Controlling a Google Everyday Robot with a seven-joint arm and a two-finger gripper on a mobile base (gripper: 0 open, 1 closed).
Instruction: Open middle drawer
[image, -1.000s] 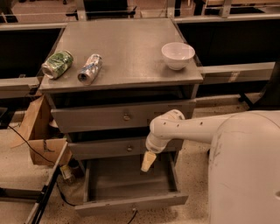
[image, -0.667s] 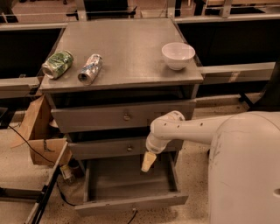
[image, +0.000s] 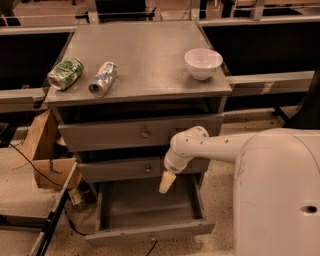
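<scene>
Gripper (image: 167, 182) lower centre, grip state I could not tell | middle drawer (image: 115, 170) I judged rigid, sliding metal | best hold was its knob (image: 148, 169).

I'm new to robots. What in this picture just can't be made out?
- Inside the middle drawer: camera view, hidden behind its front panel.
- The robot body: cut off by the right and bottom edges.
- Labels on the green can and silver can: too blurred to read.
</scene>
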